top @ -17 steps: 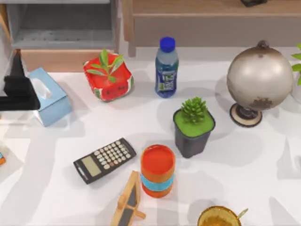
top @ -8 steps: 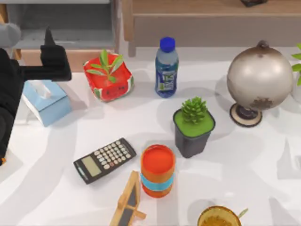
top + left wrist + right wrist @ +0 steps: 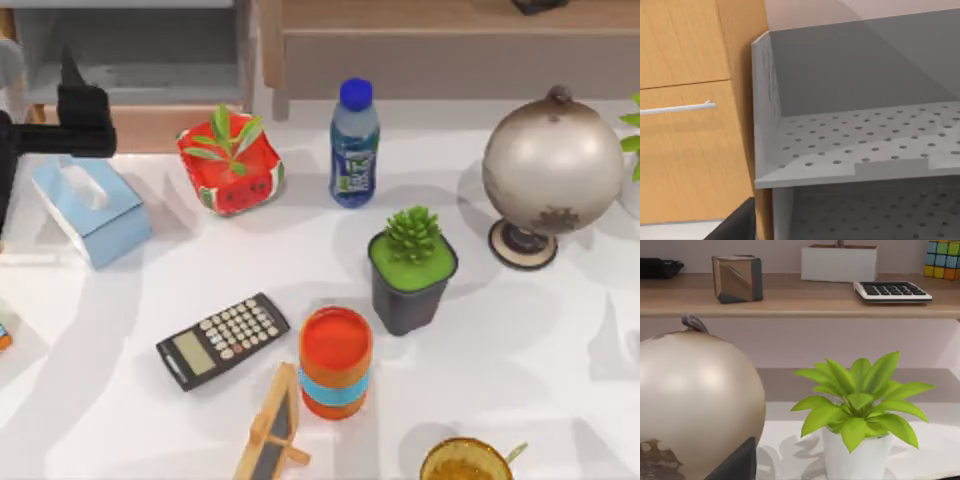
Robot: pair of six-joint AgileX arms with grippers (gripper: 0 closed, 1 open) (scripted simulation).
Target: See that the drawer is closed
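Open shelf unit sits at the desk's rear left corner: its grey inner panel is exposed from above and its light tan base board runs along the near side, just behind the blue tissue box (image 3: 90,210) and the red watermelon-print planter (image 3: 230,165). Left gripper (image 3: 75,105) hangs near the shelf unit's left end, above the tan base board and beside the tissue box; it is black, seen from above — whether it is clenched or released cannot be told. The left wrist view looks into the shelf unit at close range: perforated grey floor, grey side wall, and tan wood drawer front (image 3: 685,100) with a thin pale handle (image 3: 677,107) beside it. Right gripper (image 3: 735,465) shows as a dark edge low in its own wrist view, state likewise undetermined — it faces the globe (image 3: 550,165) and a white-potted plant (image 3: 860,440) at the desk's right edge. Water bottle (image 3: 354,145) stands at rear centre.
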